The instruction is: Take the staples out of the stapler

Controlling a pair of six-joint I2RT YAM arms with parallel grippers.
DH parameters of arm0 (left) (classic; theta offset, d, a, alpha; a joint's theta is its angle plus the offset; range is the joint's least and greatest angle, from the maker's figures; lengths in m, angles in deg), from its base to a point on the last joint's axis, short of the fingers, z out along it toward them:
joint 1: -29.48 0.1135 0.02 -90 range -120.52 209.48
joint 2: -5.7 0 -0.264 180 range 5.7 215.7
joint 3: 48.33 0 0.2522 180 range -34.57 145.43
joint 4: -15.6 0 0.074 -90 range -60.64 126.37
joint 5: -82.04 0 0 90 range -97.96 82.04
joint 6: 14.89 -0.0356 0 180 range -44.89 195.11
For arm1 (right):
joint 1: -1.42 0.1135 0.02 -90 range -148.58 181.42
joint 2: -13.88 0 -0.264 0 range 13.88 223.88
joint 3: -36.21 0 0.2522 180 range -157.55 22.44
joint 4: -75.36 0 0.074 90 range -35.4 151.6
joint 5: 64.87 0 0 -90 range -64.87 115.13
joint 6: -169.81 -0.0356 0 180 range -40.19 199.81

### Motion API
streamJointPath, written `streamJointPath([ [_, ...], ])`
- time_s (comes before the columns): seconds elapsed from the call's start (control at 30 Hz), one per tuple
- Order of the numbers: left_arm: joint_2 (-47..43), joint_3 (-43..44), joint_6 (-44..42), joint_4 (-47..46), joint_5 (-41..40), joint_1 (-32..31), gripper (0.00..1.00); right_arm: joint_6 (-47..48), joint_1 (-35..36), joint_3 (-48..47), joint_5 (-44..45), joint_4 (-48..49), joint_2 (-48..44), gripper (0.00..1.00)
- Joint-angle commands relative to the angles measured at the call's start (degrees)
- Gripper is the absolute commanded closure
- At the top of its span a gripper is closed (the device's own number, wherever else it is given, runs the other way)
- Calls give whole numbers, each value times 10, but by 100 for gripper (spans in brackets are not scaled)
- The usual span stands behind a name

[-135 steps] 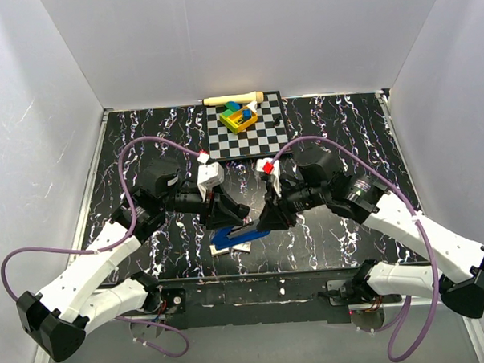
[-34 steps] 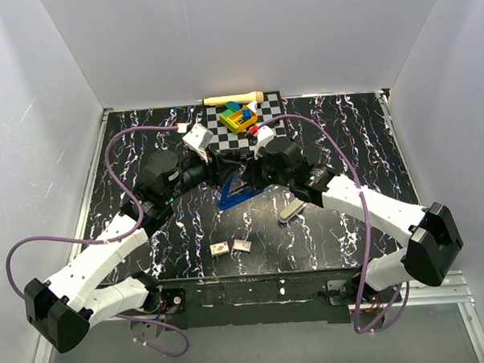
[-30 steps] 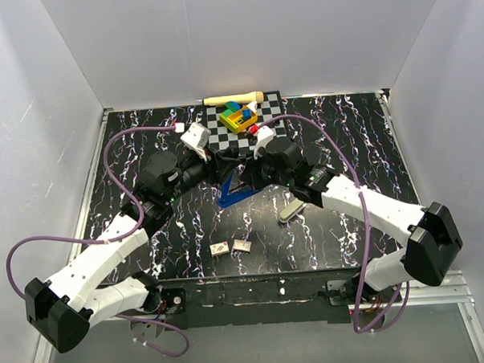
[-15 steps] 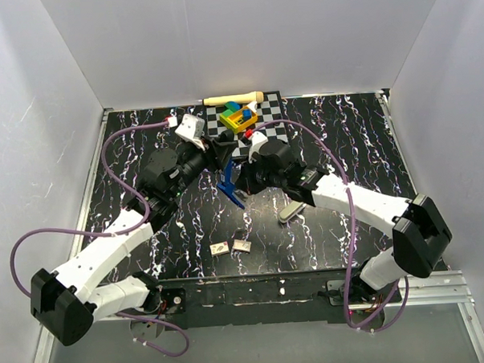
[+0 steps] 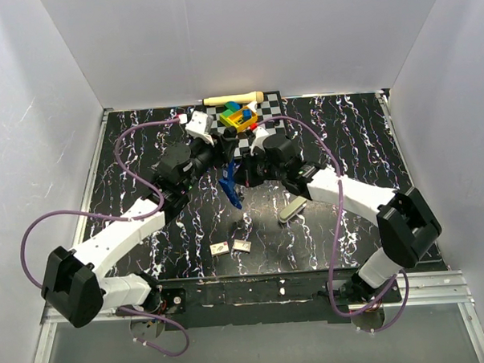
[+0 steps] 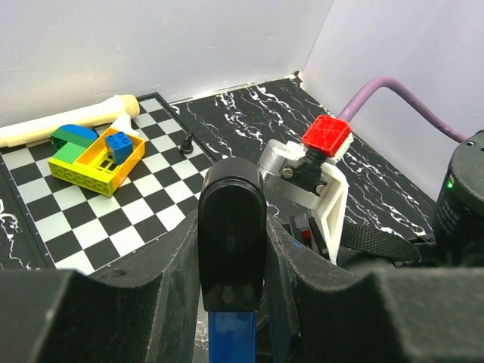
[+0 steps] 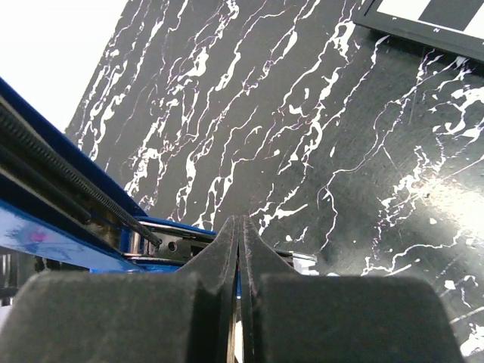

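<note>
From above, the stapler hangs tilted over the mid-worktop, with the left pincer at its 11 o'clock and the right pincer at its 2 o'clock. A grey piece lies at its 4 o'clock, two bits at 6, and a board with blocks at 12. Left wrist: the left pincer grasps the stapler by its black end, one finger on each side. Right wrist: the right pincer is clenched, tips together, just beside the stapler's metal part. Whether it pinches anything I cannot tell.
</note>
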Motion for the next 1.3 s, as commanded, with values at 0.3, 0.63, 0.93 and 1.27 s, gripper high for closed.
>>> streamJointPath([
  [0.3,52,73,-17,-78,-13,1,100,-86,-9,2,-118,115,57,99],
  [0.63,72,83,-17,-94,-24,2,100,-128,-11,-1,-166,158,87,99],
  [0.93,56,88,-28,-81,-23,2,100,-131,-20,13,-155,156,74,99],
  [1.27,-33,63,-54,-30,-30,1,100,-93,-38,29,-106,96,21,99],
])
